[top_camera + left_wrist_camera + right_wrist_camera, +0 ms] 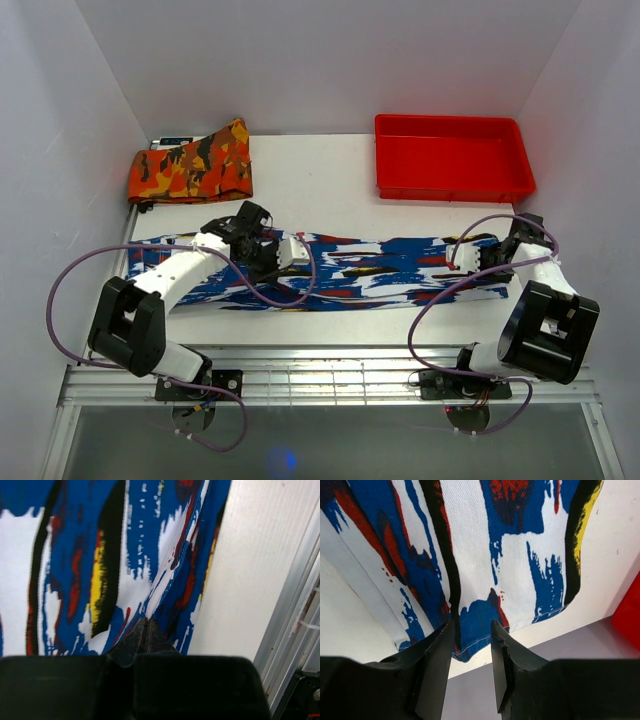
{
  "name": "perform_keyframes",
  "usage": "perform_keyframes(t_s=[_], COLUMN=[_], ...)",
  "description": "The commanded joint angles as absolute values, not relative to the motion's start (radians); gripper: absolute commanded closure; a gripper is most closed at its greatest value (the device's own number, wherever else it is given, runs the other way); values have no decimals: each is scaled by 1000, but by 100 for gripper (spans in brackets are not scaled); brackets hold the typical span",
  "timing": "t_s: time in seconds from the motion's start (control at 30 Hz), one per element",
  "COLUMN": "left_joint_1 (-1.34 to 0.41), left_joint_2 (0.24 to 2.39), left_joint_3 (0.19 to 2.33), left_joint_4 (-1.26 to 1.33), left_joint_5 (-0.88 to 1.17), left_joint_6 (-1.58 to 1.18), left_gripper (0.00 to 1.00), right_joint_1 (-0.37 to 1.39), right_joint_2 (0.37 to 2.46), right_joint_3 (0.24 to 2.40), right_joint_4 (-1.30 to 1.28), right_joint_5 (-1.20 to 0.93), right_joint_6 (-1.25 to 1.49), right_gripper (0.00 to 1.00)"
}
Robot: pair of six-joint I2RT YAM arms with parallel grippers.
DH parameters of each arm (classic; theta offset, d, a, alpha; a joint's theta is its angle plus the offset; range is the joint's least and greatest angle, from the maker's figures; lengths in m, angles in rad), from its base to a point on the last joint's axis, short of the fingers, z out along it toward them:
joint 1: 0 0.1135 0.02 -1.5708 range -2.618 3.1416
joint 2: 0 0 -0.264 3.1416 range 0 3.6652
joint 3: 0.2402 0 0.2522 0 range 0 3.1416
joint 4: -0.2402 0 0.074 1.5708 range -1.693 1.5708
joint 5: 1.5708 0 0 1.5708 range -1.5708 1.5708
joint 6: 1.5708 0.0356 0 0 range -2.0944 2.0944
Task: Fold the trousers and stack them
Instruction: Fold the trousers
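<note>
Now in hand: first crosswise fold of the trousers (380,265), judged from how they lie.
Trousers, place: stretched flat in a long band across the middle of the bench (320,160), from 9 o'clock to 3 o'clock, near the front edge.
Left pincer (146,631): tips together on the cloth left of centre; the print puckers toward the tips, so it looks clamped on a pinch of the trousers.
Right pincer (472,647): fingers apart, straddling the hemmed end at the 3 o'clock side, the cloth edge between them but not gripped.
Orange patterned garment (190,170): folded, at 11 o'clock, well apart from the band.
Red tray (452,188): at 1 o'clock, beyond the band, not touching it.
Method, right: lower until one finger slides beneath the hem, then close on all layers, not the top one alone.
Method, both: lift together and level, carry one end over the other, line up the edges before letting go.
Risk: soft cloth may slip or drag; a lone pinch at the left could bunch the band.
Progress: early, as a judgement; no crosswise fold, nothing stacked.
</note>
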State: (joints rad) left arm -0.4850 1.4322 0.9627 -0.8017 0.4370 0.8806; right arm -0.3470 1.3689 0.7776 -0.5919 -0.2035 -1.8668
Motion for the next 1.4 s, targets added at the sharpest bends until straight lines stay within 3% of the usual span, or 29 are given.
perform_keyframes(t_s=[0.0,0.33,1.37], left_joint_1=[-460,-397,-333], left_joint_2=[1414,1479,1554], left_joint_3=[1017,1072,1144], left_joint_4=[-807,-825,-844], left_joint_5=[514,560,563], left_joint_6=[847,850,876], left_gripper=[100,100,100], right_joint_1=[-350,-356,-453], right_joint_2=[1353,1410,1371], right_joint_3=[766,750,721], right_joint_4=[-579,-499,-583], right_joint_5=[-230,-198,-187], right_joint_6=[-1907,-1931,-2126], right_gripper=[59,59,61])
